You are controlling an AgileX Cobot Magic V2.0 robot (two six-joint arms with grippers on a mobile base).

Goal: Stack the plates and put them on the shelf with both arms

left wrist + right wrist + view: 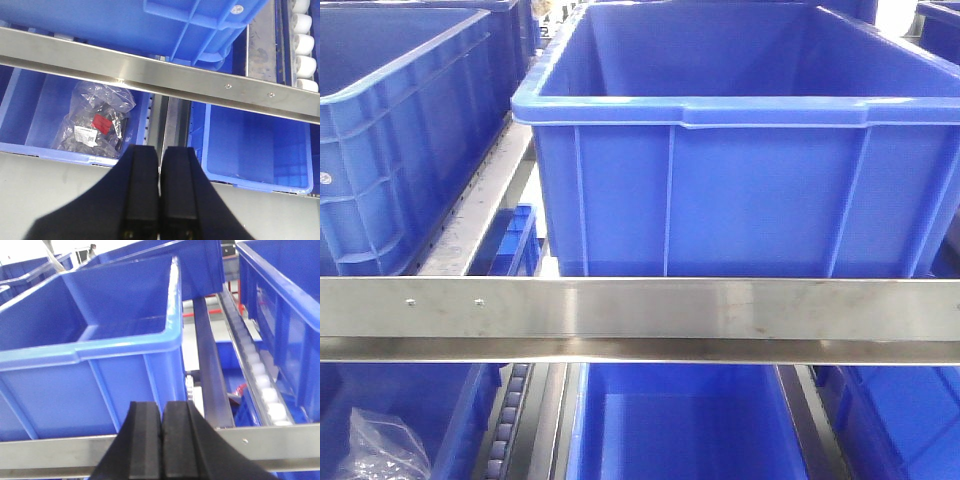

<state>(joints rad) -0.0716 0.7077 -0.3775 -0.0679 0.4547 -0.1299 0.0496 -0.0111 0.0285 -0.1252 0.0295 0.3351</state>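
The plates are out of view in every frame. My left gripper (pixel 160 150) is shut with nothing between its black fingers; it hangs over a pale grey surface, facing a lower shelf level. My right gripper (pixel 162 407) is also shut and empty, held just in front of the steel shelf rail (pixel 60 450) and a big blue bin (pixel 85 370). Neither gripper shows in the front view.
A steel shelf rail (pixel 640 310) crosses the front view, with large blue bins (pixel 740 150) above and more bins (pixel 690 420) below. A lower bin (pixel 45 115) holds a clear bag of dark parts (pixel 97 122); a second bin (pixel 255 150) sits right. Roller tracks (pixel 260 380) run between bins.
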